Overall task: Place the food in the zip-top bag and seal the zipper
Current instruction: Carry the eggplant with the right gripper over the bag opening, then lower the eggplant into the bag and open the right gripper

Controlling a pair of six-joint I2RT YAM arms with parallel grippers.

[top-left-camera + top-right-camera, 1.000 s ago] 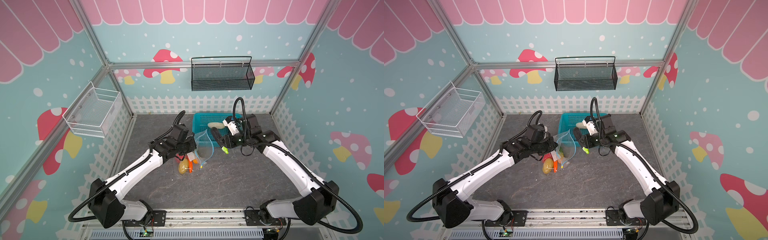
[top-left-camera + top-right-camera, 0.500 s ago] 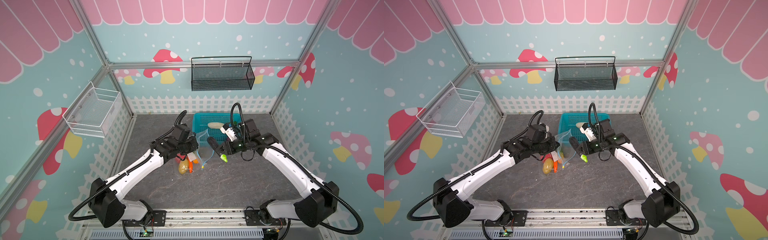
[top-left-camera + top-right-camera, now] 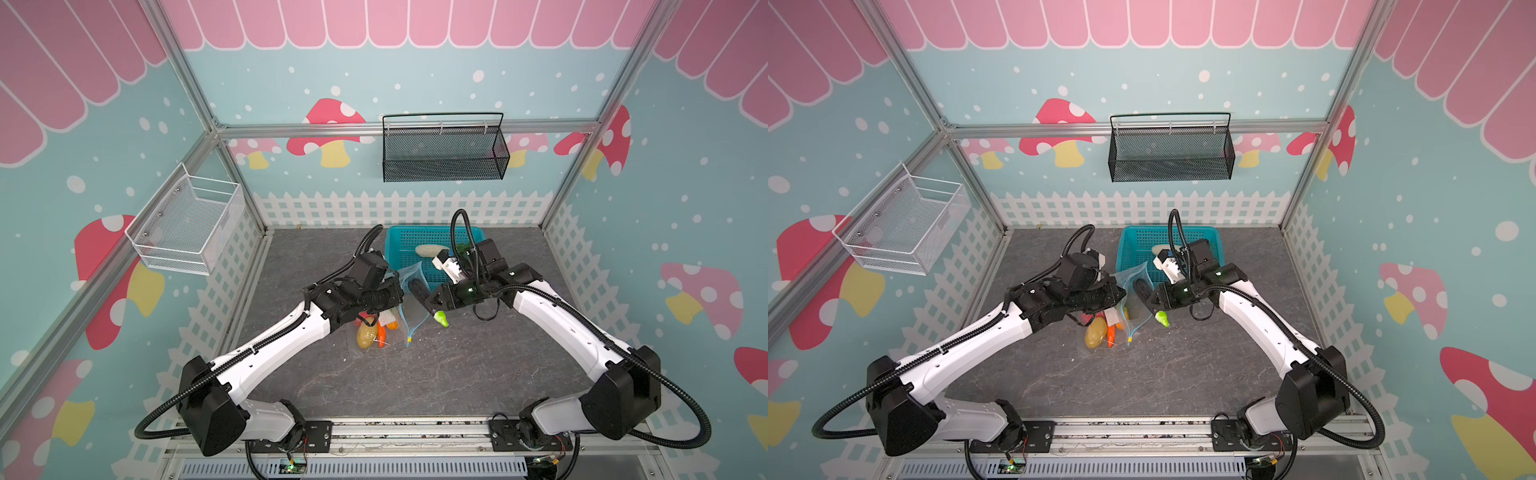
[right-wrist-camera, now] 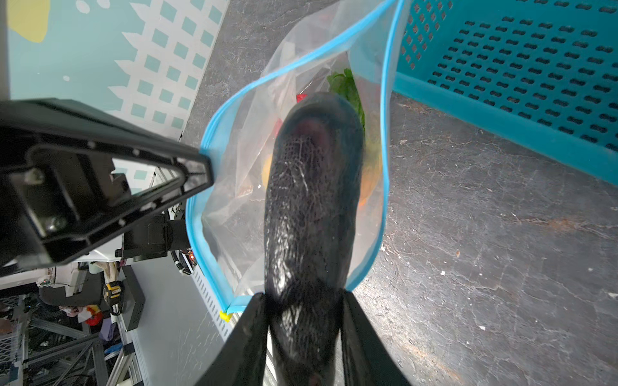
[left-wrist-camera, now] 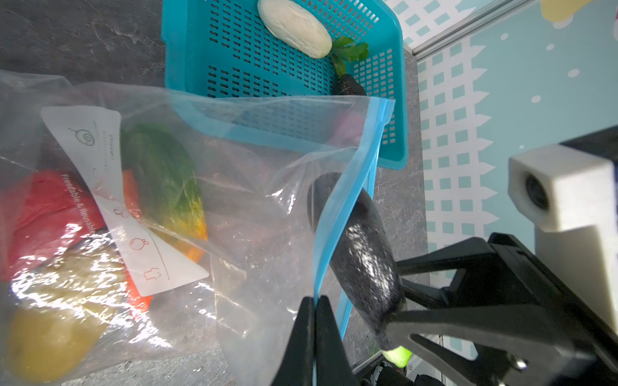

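Note:
The clear zip-top bag (image 3: 400, 309) (image 3: 1130, 297) lies mid-table with its mouth held open. My left gripper (image 5: 314, 302) (image 3: 397, 291) is shut on the blue zipper (image 5: 347, 187) strip. The yellow slider (image 4: 225, 315) sits at the strip's end. Inside the bag are a yellow potato (image 3: 364, 336), an orange carrot (image 3: 381, 332), a red piece (image 5: 43, 207) and a green piece (image 5: 160, 173). My right gripper (image 4: 304, 300) (image 3: 428, 300) is shut on the dark eggplant (image 4: 311, 200) (image 5: 361, 254), whose tip points into the bag's mouth. A white radish (image 5: 294, 30) lies in the basket.
The teal lattice basket (image 3: 399, 245) stands just behind the bag, close to both grippers. A black wire basket (image 3: 442, 153) hangs on the back wall. A white mesh basket (image 3: 187, 224) hangs on the left wall. Bare grey tabletop (image 3: 415, 374) lies in front of the bag.
My right gripper has carried the eggplant from over the teal basket forward and left to the bag's mouth. The left gripper has kept its hold on the zipper edge.

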